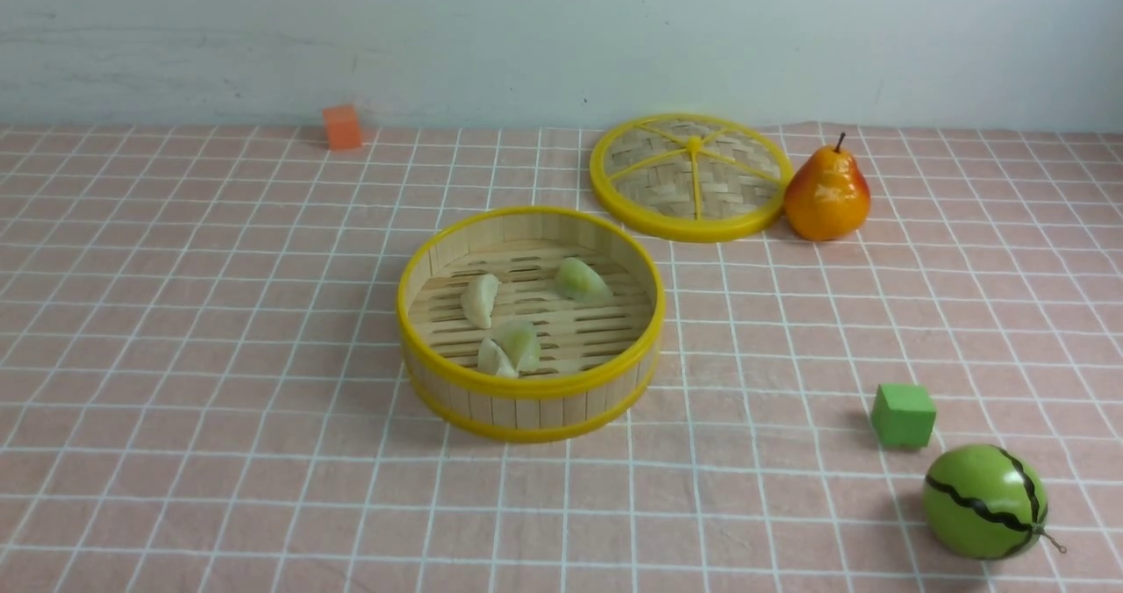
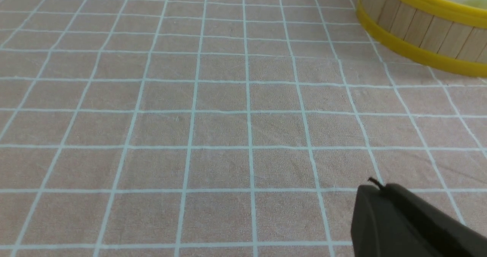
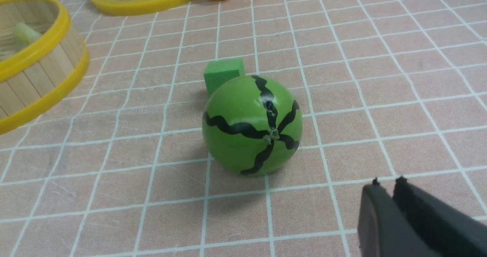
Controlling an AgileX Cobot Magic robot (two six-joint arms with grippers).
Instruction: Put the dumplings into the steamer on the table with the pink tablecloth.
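Looking past my right claw (image 3: 393, 183), shut and empty, I saw the watermelon (image 1: 984, 502) and green cube (image 1: 903, 414) nearest. My left claw (image 2: 374, 184) showed one dark tip; I couldn't tell its state. Mid-surface (image 1: 219, 356), the steamer (image 1: 530, 323) held the dumplings (image 1: 513, 347). Farther sat lid (image 1: 690, 176), pear (image 1: 827, 193), orange cube (image 1: 342, 126).

The steamer (image 1: 530, 404) has a matt wood-strip wall between smooth, glossy yellow plastic rims. Just behind it, the lid (image 1: 690, 176) is woven bamboo. The pear (image 1: 826, 194) and watermelon (image 1: 984, 502) shine glossy; the pink tablecloth (image 1: 219, 382) is matt woven fabric.
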